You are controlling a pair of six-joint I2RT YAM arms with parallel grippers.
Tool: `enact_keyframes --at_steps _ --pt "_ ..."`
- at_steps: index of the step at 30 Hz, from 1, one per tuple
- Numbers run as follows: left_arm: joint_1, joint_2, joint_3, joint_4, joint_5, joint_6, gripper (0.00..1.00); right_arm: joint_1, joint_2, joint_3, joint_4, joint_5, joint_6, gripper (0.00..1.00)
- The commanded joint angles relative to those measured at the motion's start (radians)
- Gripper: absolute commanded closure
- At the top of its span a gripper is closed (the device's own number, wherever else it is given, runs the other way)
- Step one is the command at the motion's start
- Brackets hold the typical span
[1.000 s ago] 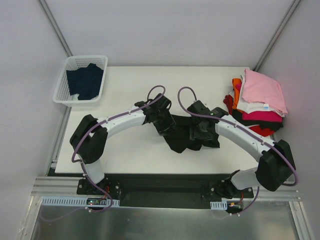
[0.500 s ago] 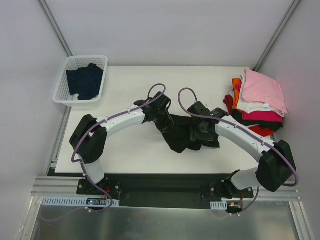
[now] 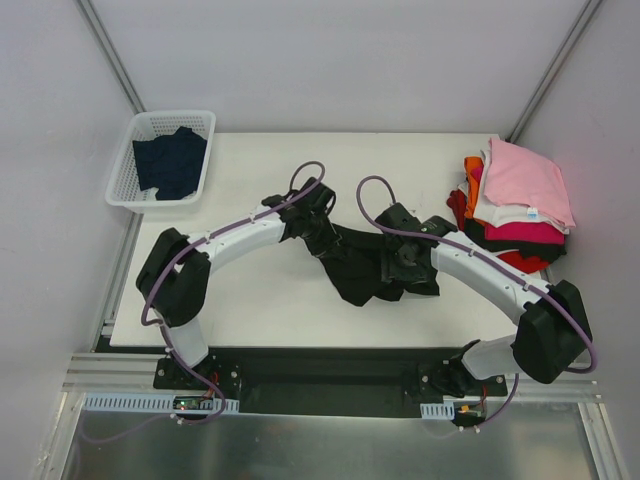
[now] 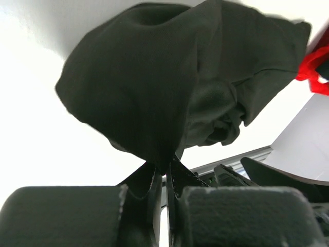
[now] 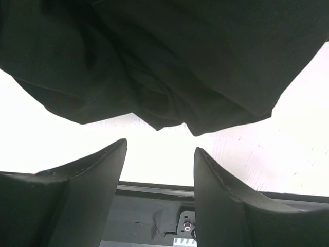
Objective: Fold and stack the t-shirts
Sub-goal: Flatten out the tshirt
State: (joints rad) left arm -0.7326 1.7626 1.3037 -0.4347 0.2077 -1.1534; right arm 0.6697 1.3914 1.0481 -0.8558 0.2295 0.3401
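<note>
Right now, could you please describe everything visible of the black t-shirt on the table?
The black t-shirt is soft, matte dark cloth, crumpled and unfolded in a heap on the table. The left pincer is shut on a fold near its left edge; the right pincer hangs open over its right part. No lettering shows.

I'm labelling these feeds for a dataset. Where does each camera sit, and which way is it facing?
Top external: fixed above and behind, looking down on the table; the left arm and right arm show whole, bases at the bottom.
Left wrist: on the left arm, looking along the shut left gripper, which pinches the black t-shirt.
Right wrist: on the right arm, looking past the open right gripper at the table.
Shared: all three show the black t-shirt.
</note>
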Motion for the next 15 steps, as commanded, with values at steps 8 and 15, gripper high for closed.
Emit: enact_keyframes --at_steps 8,15 --pt "0.131 -0.238 0.21 -0.128 -0.076 0.073 1.0 -0.004 -0.003 0.043 -0.006 0.016 -0.001 0.41" --pt "0.225 -0.25 0.388 -0.222 -0.031 0.116 1.0 -0.004 -0.023 0.059 -0.015 0.03 -0.024 0.41"
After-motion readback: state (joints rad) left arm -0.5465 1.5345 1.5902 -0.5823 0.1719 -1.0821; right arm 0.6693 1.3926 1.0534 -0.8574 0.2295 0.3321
